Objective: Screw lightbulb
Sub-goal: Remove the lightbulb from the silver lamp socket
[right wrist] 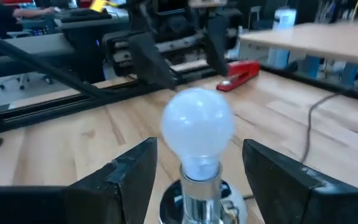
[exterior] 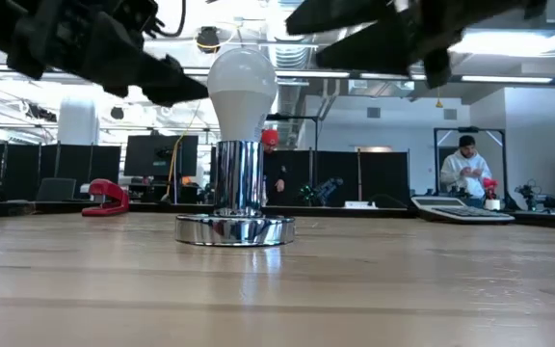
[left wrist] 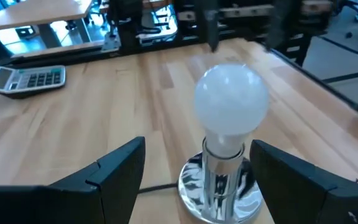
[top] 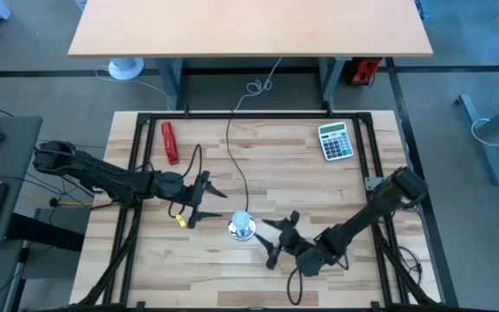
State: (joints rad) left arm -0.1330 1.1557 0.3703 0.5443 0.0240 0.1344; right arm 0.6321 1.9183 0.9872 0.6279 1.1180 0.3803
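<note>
The white lightbulb (exterior: 242, 92) stands upright with its base in the shiny round metal socket (exterior: 236, 188), which rests on the wooden table near its middle (top: 243, 227). My left gripper (top: 213, 204) is open just left of the bulb. In the left wrist view its fingers (left wrist: 120, 171) stand short of the bulb (left wrist: 230, 102), apart from it. My right gripper (top: 274, 238) is open just right of the bulb. In the right wrist view its fingers (right wrist: 135, 165) flank the bulb (right wrist: 197, 124) without touching it.
A black cord (top: 232, 147) runs from the socket to the far edge. A red stapler (top: 170, 141) lies at the far left and a calculator (top: 335, 140) at the far right. A black frame (top: 366, 147) borders the table. People stand in the room behind (exterior: 467, 169).
</note>
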